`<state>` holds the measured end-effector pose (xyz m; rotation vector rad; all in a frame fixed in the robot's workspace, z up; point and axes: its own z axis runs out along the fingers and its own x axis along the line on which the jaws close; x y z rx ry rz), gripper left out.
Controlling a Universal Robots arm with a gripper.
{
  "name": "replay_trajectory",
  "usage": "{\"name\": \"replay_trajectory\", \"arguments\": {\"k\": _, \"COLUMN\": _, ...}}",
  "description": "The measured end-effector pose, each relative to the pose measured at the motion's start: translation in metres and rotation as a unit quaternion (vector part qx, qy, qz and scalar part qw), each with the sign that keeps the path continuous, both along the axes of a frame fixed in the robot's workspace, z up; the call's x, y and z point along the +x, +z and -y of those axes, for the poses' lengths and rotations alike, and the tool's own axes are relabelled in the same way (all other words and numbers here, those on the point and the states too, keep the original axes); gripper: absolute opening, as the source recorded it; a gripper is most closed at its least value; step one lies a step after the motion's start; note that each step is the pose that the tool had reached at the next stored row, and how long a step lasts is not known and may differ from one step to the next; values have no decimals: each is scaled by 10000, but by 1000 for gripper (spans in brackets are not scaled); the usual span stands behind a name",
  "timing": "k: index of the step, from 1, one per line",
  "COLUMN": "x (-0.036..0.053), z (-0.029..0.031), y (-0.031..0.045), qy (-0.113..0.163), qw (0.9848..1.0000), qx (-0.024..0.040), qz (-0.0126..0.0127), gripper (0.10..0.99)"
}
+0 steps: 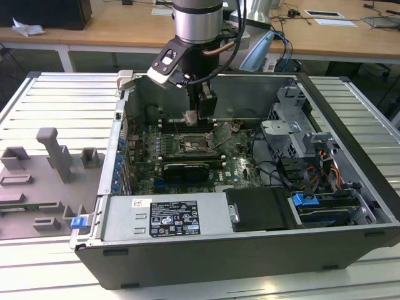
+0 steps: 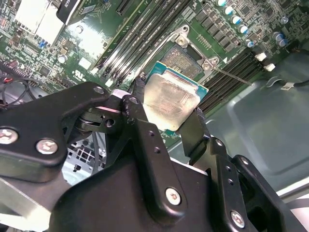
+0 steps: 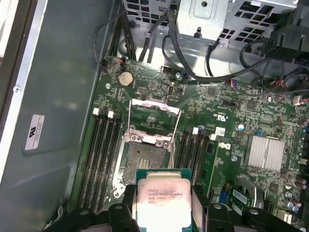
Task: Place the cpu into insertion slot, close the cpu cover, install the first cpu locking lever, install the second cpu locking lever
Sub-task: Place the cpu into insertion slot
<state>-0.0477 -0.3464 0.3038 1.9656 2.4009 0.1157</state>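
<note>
**A:** What does the gripper have hold of?

**B:** The cpu. Its black fingers are closed part-way, pinching two opposite edges of the chip, pale metal top up.

**A:** Where is that against the insertion slot?

**B:** In the air, apart from it. In the exterior view the cpu hangs at twelve o'clock from the slot.

**A:** And the cpu cover?

**B:** Swung up on one edge of the slot, standing open, so the dark socket bed lies bare.

**A:** What's around it?

**B:** Long black memory slots flank it on the green motherboard. In the exterior view, a grey drive cage stands at about two o'clock.
</note>
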Motion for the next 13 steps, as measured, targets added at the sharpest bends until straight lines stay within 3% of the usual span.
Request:
{"name": "replay_trajectory", "arguments": {"k": 4, "x": -4, "z": -6, "y": -12, "qy": -115, "qw": 9999, "qx": 1, "qz": 0, "gripper": 537}}
{"name": "replay_trajectory", "arguments": {"k": 8, "x": -23, "z": -13, "y": -52, "qy": -401, "qw": 9992, "qx": 0, "qz": 0, "gripper": 537}}
{"name": "replay_trajectory", "arguments": {"k": 13, "x": -25, "z": -29, "y": -213, "qy": -719, "qw": 9974, "qx": 0, "qz": 0, "gripper": 537}}
